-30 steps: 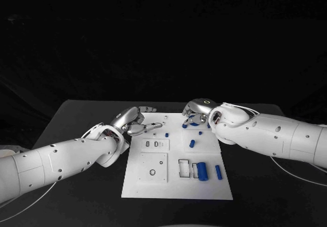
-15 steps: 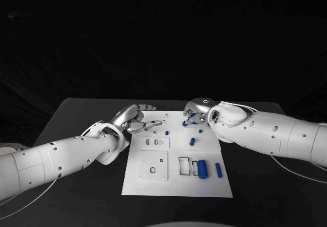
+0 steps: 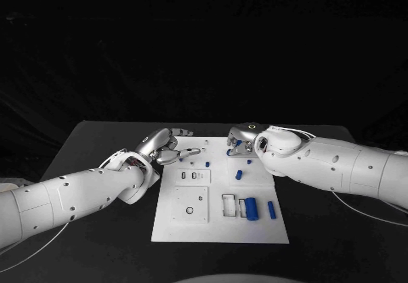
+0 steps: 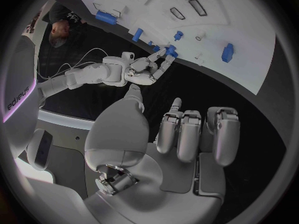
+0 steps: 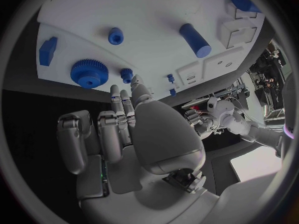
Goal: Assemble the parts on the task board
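- Left hand [image 3: 163,148] hovering at the far-left edge of the task board [image 3: 217,233], fingers loosely spread, nothing in them.
- Right hand [image 3: 240,141] up at the far end of the board, fingertips [image 4: 167,59] close together right at a small blue part [image 4: 171,50]; can't tell if actually pinching it.
- Blue gear [image 5: 89,73] at the far-right corner, blue cylinder [image 3: 252,209] near right.

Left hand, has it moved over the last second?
No. The left hand has stayed still at the task board's far-left edge.
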